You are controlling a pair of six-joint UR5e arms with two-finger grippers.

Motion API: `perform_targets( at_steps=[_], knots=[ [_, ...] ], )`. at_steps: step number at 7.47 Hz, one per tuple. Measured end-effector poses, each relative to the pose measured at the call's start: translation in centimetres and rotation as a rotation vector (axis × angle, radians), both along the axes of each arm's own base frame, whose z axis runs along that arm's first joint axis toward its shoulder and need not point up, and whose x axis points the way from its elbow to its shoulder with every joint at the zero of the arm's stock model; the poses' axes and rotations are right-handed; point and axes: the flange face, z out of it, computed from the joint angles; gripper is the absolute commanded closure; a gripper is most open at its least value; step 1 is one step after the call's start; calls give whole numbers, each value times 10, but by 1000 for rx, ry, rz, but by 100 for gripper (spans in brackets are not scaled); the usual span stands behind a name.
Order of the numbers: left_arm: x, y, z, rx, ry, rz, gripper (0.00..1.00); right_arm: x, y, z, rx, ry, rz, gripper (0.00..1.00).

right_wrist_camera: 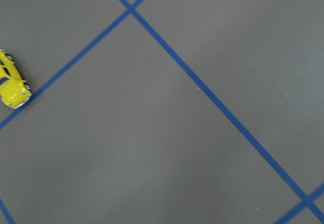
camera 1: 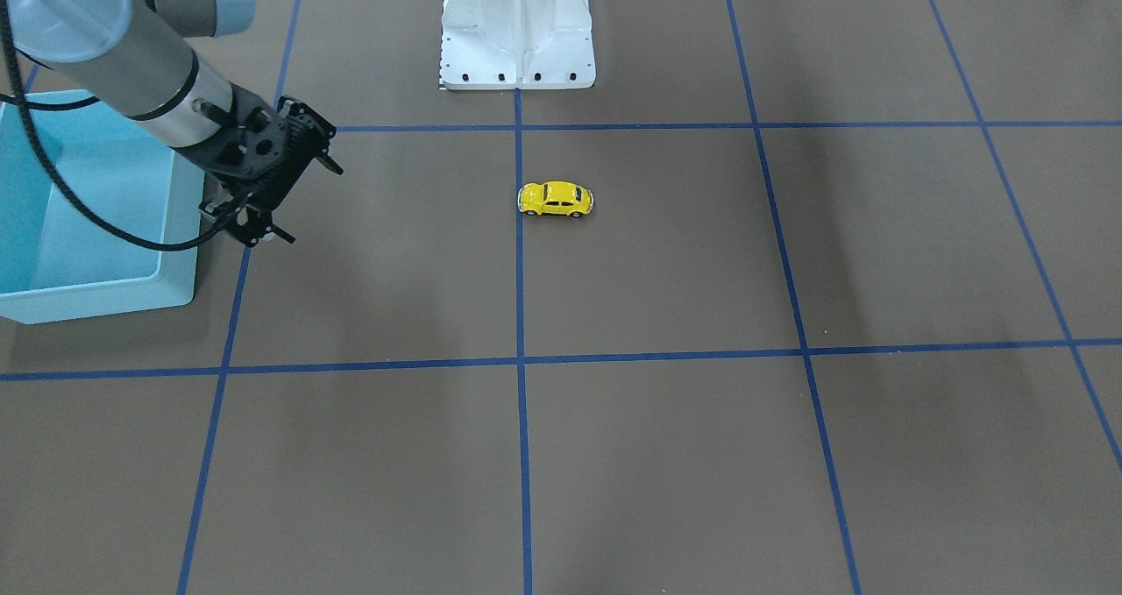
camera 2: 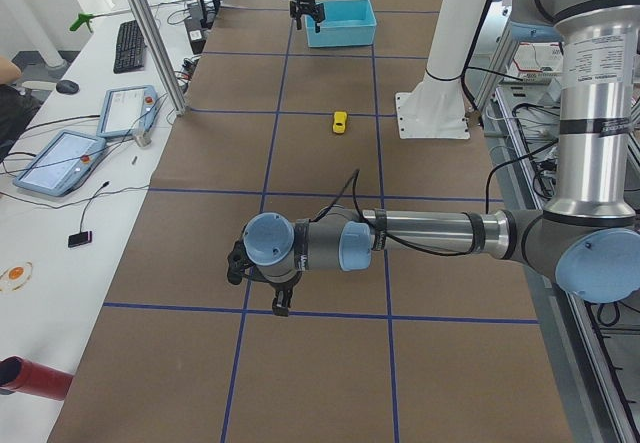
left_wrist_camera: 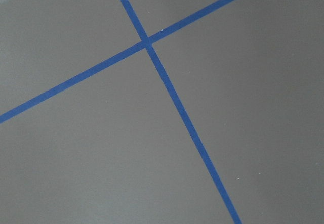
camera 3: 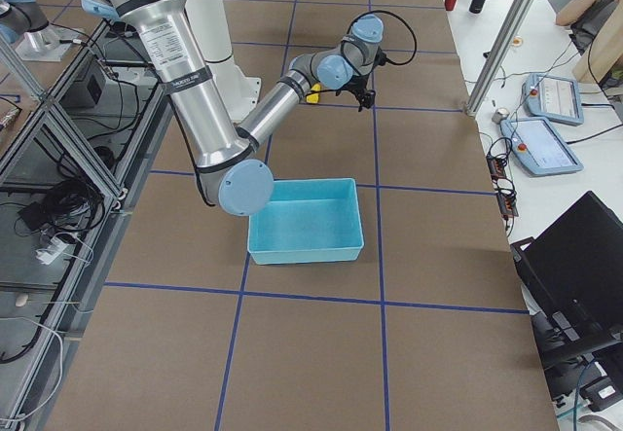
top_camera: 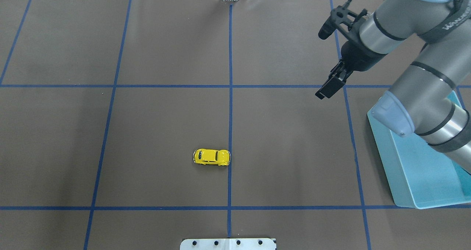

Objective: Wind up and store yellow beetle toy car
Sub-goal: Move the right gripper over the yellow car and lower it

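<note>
The yellow beetle toy car [camera 1: 556, 199] stands on its wheels on the brown table, beside the centre blue line, near the robot's base. It also shows in the overhead view [top_camera: 212, 157] and at the left edge of the right wrist view [right_wrist_camera: 11, 85]. My right gripper [camera 1: 263, 231] hangs above the table next to the light blue bin [camera 1: 175, 227], far from the car, and looks open and empty; it also shows in the overhead view [top_camera: 325, 90]. My left gripper [camera 2: 282, 305] shows only in the exterior left view, low over the table far from the car; I cannot tell whether it is open or shut.
The white robot base plate [camera 1: 517, 34] stands just behind the car. The bin [top_camera: 386, 158] looks empty inside, with my right arm above it. Blue tape lines [left_wrist_camera: 147, 43] grid the table. Operator tablets [camera 2: 60, 158] lie off the table's side.
</note>
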Motion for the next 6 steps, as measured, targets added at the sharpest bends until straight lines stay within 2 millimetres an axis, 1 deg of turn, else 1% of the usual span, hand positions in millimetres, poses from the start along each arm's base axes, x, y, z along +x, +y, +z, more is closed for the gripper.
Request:
perform_targets(
  at_steps=[2, 4, 6],
  knots=[
    [-5, -5, 1, 1, -72, -5, 0, -43, 13, -35, 132, -12, -61, 0],
    [-7, -4, 9, -10, -110, -6, 0, -106, 50, -56, 252, 49, -79, 0],
    [-8, -3, 13, -40, -120, -22, 0, -170, 96, -73, 282, 156, -124, 0]
  ],
)
